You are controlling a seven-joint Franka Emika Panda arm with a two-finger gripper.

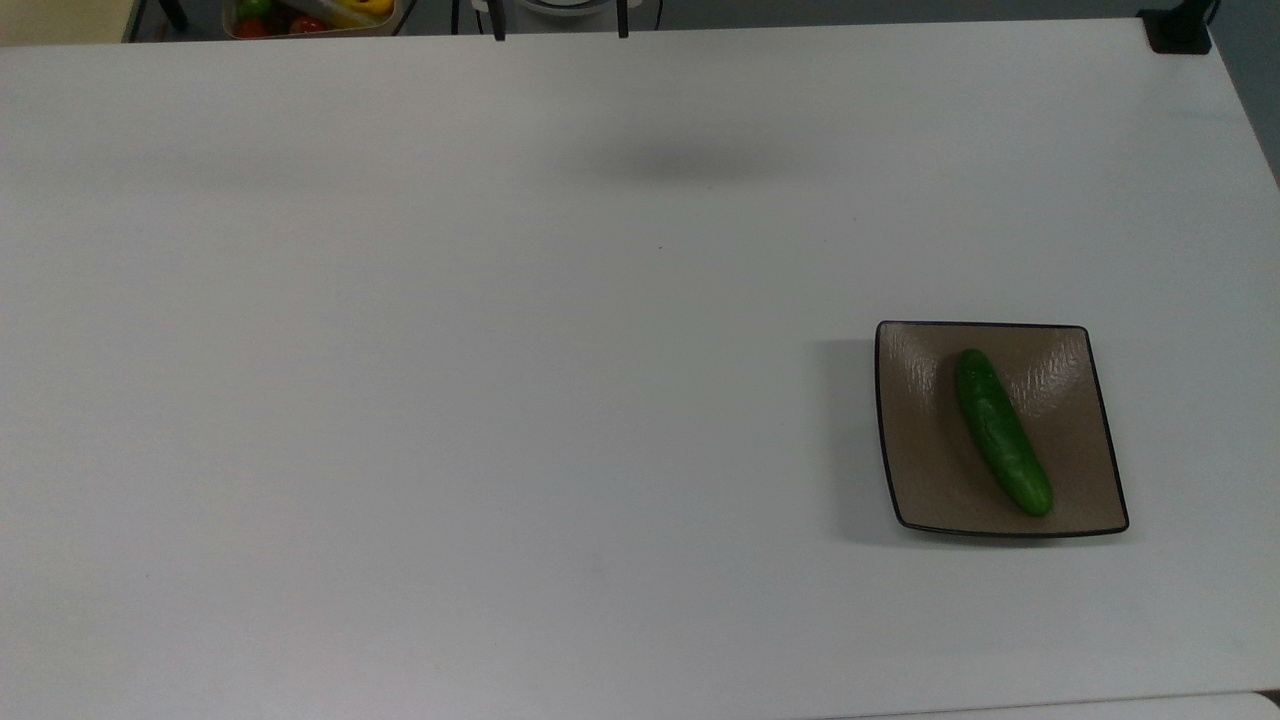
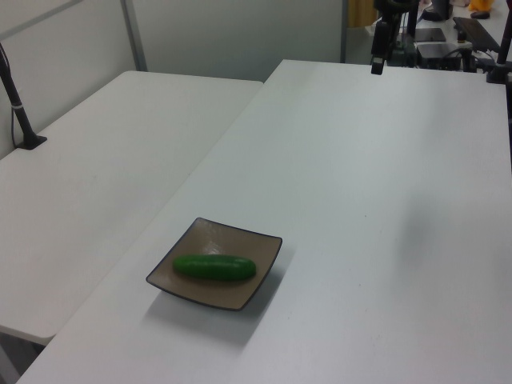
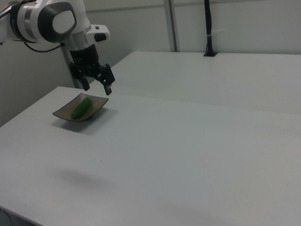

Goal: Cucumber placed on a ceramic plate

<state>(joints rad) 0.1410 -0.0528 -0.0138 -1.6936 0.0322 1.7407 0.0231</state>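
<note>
You see the cucumber (image 1: 1001,432) lying flat on the ceramic plate (image 1: 915,470), resting on the plate's inner surface with no part over the rim. In the top view it runs diagonally, its upper end toward the plate's top edge and its lower end toward the bottom right corner. In the left view the cucumber (image 2: 214,267) lies lengthwise across the middle of the plate (image 2: 240,298).

The plate sits on the white worktop (image 1: 500,400), near the top view's right edge and below the middle of the picture. In the right view the plate (image 3: 63,114) is at the far left corner of the worktop, with the cucumber (image 3: 81,108) on it.

The gripper (image 3: 97,84) hangs in the air well above the worktop and holds nothing. In the right view its two fingers (image 3: 107,87) are spread apart, pointing down. They end just above the plate's far edge there, but you cannot judge depth from that angle; in the left view the gripper (image 2: 378,64) appears at the far end of the worktop, well apart from the plate.

A second white table (image 2: 104,144) stands beside the worktop.
</note>
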